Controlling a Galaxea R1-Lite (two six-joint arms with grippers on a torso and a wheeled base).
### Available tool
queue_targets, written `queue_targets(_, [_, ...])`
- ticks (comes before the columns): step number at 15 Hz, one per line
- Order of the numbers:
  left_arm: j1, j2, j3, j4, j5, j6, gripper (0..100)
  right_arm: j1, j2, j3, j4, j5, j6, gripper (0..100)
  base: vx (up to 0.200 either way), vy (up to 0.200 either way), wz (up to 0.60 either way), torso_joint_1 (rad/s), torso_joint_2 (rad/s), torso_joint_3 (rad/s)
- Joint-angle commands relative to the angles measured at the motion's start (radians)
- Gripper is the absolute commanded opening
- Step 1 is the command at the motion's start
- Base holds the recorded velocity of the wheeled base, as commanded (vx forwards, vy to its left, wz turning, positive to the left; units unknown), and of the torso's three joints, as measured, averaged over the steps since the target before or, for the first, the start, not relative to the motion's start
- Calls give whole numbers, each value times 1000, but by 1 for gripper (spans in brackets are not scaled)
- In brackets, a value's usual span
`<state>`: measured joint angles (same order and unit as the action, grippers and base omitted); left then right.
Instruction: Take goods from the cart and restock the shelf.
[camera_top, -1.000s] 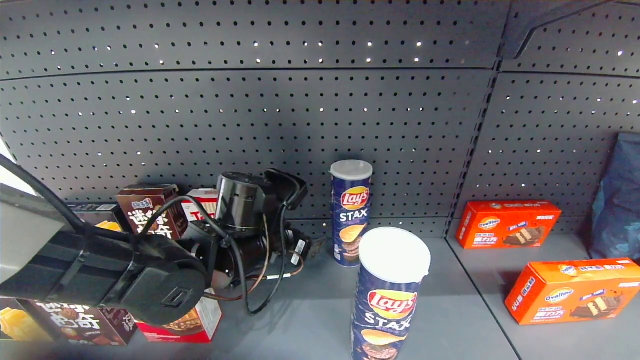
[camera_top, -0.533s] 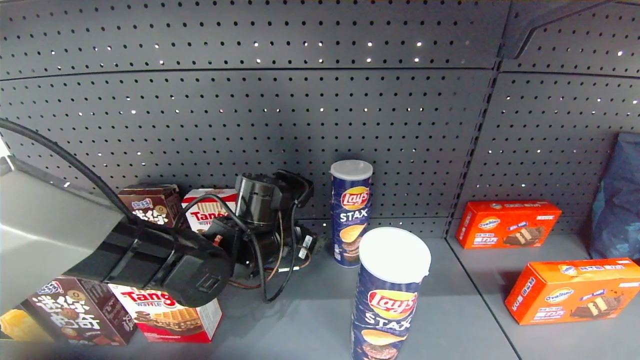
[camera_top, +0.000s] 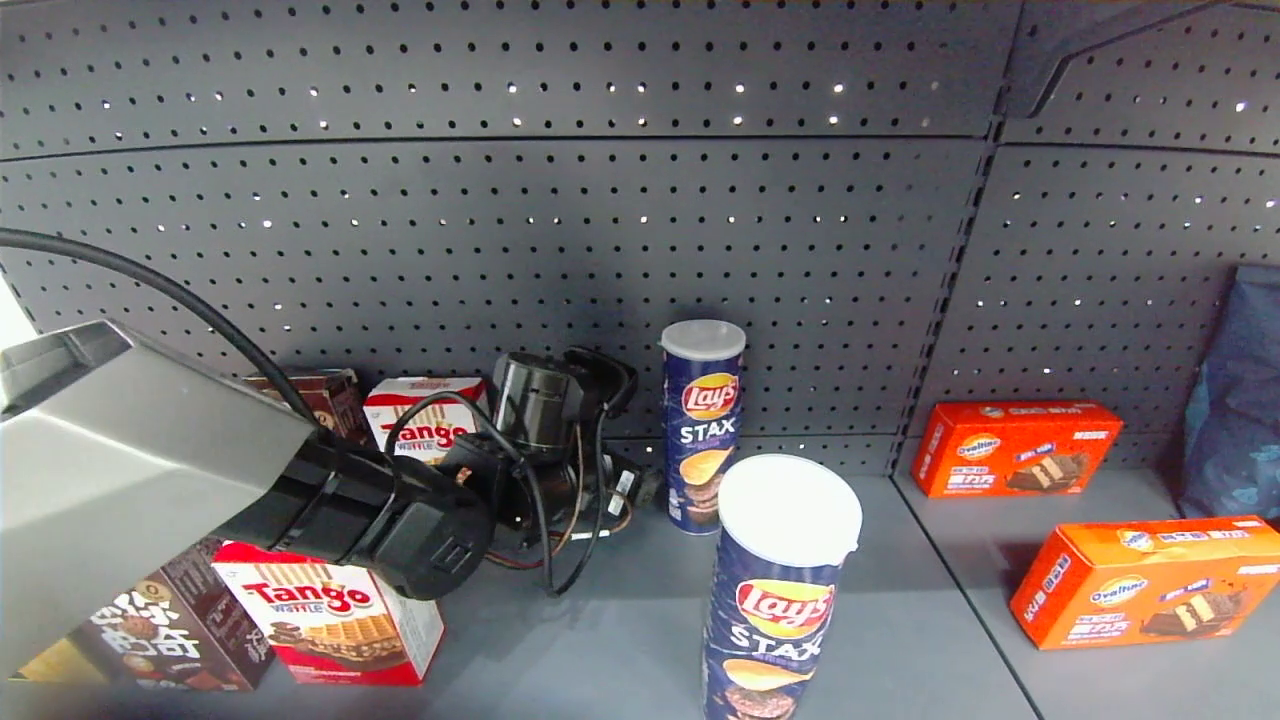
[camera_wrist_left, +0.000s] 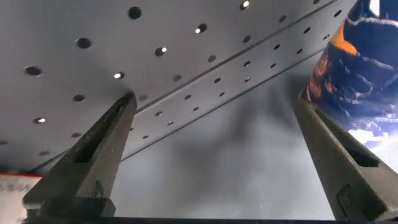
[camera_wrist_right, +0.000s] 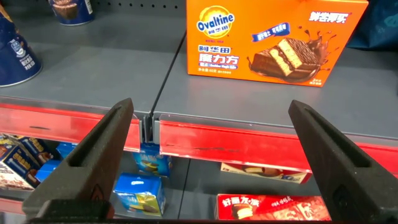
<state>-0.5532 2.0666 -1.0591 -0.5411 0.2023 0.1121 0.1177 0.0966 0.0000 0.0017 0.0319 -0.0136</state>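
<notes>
Over the last second the left claw (camera_wrist_left: 214, 104) is pushed deeper along the grey metal shelf (camera_top: 620, 650), uncovering the red-and-white wafer box (camera_top: 330, 620). The claw is spread and empty. It is now just beside the rear blue cylindrical chip can (camera_top: 702, 425), which stands upright at the shelf's back, so restocking of that can is judged done.

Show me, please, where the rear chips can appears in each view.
Head view: the rear can stands upright against the pegboard, behind the front can.
Left wrist view: the rear can is the blue wall close beside the left gripper.
Right wrist view: the rear can sits far back, beyond the front can.
Shared landmark: the grey shelf under it.
</notes>
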Motion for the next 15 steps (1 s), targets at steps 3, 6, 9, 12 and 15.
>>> queue_targets(3, [-7, 23, -10, -2, 0, 0, 100, 0, 2, 0, 0, 0, 0, 100, 0, 0, 0, 0, 0, 0])
queue_targets(6, [-13, 36, -21, 0, 0, 0, 100, 0, 0, 0, 0, 0, 0, 100, 0, 0, 0, 0, 0, 0])
queue_targets(9, [-22, 41, -27, 0, 0, -2, 100, 0, 2, 0, 0, 0, 0, 100, 0, 0, 0, 0, 0, 0])
queue_targets(12, [-22, 46, -38, -2, 0, 0, 100, 0, 2, 0, 0, 0, 0, 100, 0, 0, 0, 0, 0, 0])
queue_targets(15, [-13, -16, -39, -2, 0, 6, 100, 0, 2, 0, 0, 0, 0, 100, 0, 0, 0, 0, 0, 0])
